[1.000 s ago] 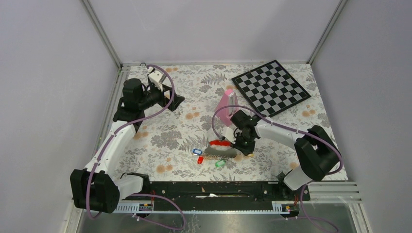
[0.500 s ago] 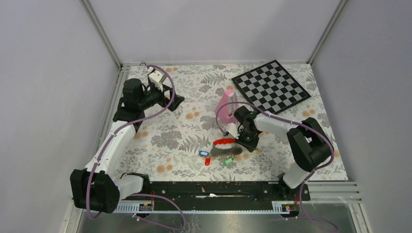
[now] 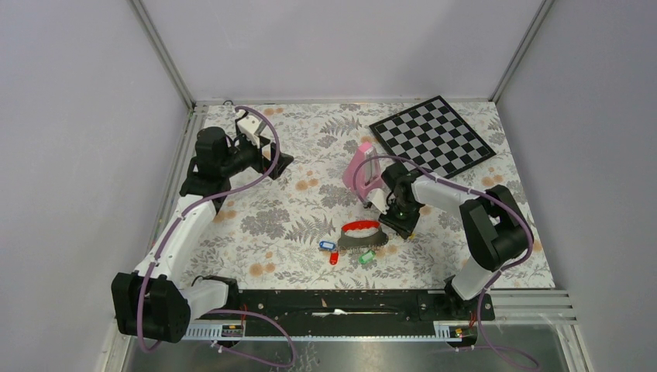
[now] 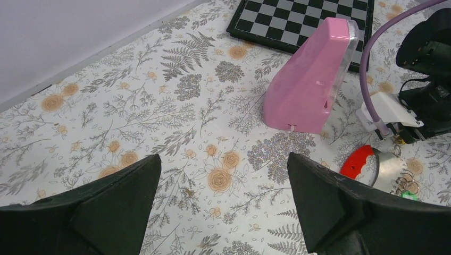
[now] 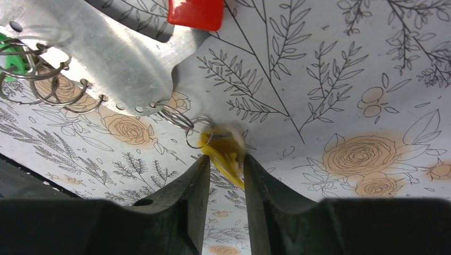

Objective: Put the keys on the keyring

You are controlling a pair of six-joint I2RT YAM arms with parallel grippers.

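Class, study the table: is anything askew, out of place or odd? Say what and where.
Nothing is spilled or broken. The chessboard lies skewed to the edges of the table, far right. One yellow key tag sticks out from the keyring alone, between the right hand's fingers, blurred in the right wrist view.

Counter (image 3: 294, 201): white cloth printed with grey ferns and orange roses. Square checkerboard (image 3: 431, 140): black and grey squares, black border. Pyramid-shaped plastic metronome (image 3: 362, 170): pink. D-shaped keyring (image 3: 361, 235): grey metal, red curved bar. Also shown: blue key tag (image 3: 328, 246), red key tag (image 3: 334, 258), green key tag (image 3: 366, 256), yellow key tag (image 5: 223, 154).
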